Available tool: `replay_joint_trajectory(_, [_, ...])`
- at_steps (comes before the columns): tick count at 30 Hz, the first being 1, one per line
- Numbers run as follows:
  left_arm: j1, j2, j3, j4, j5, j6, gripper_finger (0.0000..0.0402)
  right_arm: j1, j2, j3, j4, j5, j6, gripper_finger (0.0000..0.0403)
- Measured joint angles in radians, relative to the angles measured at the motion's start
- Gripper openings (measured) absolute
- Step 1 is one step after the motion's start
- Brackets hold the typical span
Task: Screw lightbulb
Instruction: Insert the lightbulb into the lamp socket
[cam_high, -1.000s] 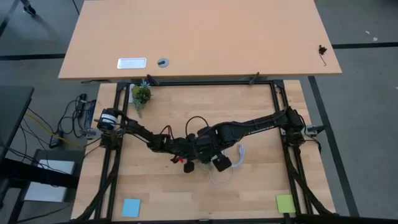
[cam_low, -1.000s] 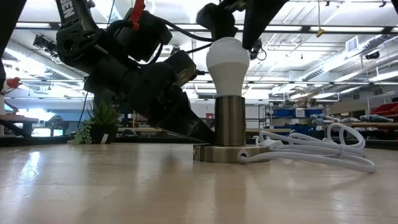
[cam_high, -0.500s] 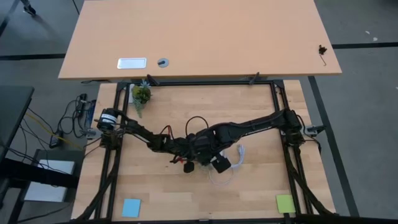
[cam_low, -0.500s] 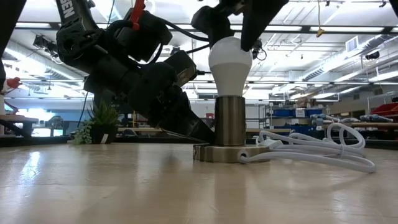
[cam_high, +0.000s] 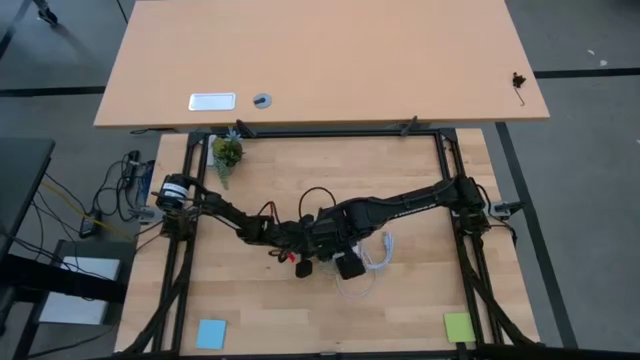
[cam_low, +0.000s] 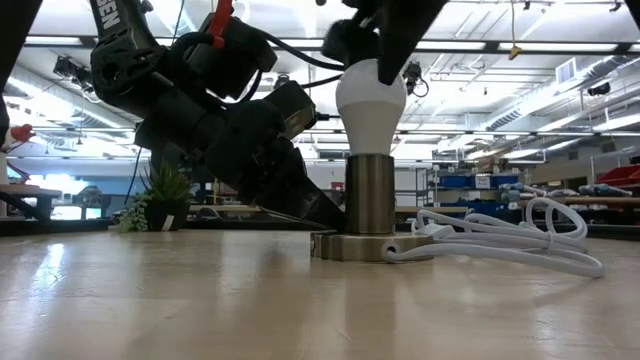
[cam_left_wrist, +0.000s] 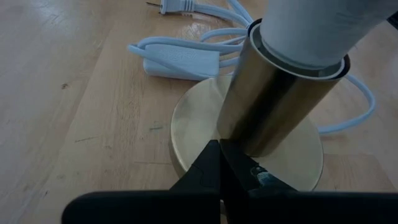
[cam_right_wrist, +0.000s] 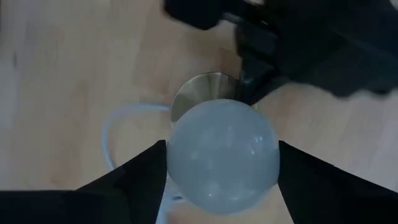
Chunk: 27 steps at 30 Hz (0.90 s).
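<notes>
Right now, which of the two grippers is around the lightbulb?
The right gripper: its fingers straddle the lightbulb from above. The left gripper is shut, low against the brass lamp base.

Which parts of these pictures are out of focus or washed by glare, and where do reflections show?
Right wrist view: the lightbulb sits in the lower centre of the frame, softly blurred, as are the table and arm behind it. Left wrist view: the brass socket and its base plate mirror the wood; the bulb's top is out of frame. Low view: ceiling lights reflect off the tabletop. High view: even light, little shadow.

A coiled white cable (cam_low: 510, 240) lies beside the lamp base.
</notes>
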Motion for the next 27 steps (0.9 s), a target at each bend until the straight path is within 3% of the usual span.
replay_joint_trajectory(5, [0.000, 0.000, 0.000, 0.000, -0.008, 0.000, 0.0000, -0.005, -0.001, 0.001, -0.021, 0.002, 0.451, 0.0276])
replay_joint_trajectory(9, [0.000, 0.000, 0.000, 0.000, -0.010, 0.000, 0.0000, -0.007, -0.001, 0.001, -0.025, -0.020, 0.548, 0.0296])
replay_joint_trajectory(14, [0.000, 0.000, 0.000, 0.000, -0.012, 0.000, 0.0000, -0.006, -0.002, 0.000, -0.037, -0.064, 0.438, 0.0323])
replay_joint_trajectory(27, [0.000, 0.000, 0.000, 0.000, -0.021, 0.000, 0.0000, -0.011, -0.018, 0.046, -0.018, 0.001, -0.143, 0.0345])
